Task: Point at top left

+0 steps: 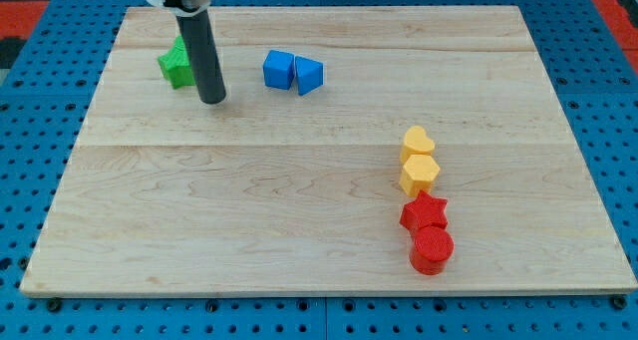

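My tip (212, 99) rests on the wooden board (299, 200) in its upper left part. A green star-shaped block (176, 65) lies just left of the rod and is partly hidden by it. A blue cube (278, 69) and a blue wedge-shaped block (308, 75) touch each other to the right of the tip, near the view's top.
At the view's right a column of touching blocks runs downward: a yellow heart (418, 141), a yellow hexagon (420, 173), a red star (425, 213) and a red cylinder (432, 250). A blue pegboard (40, 101) surrounds the board.
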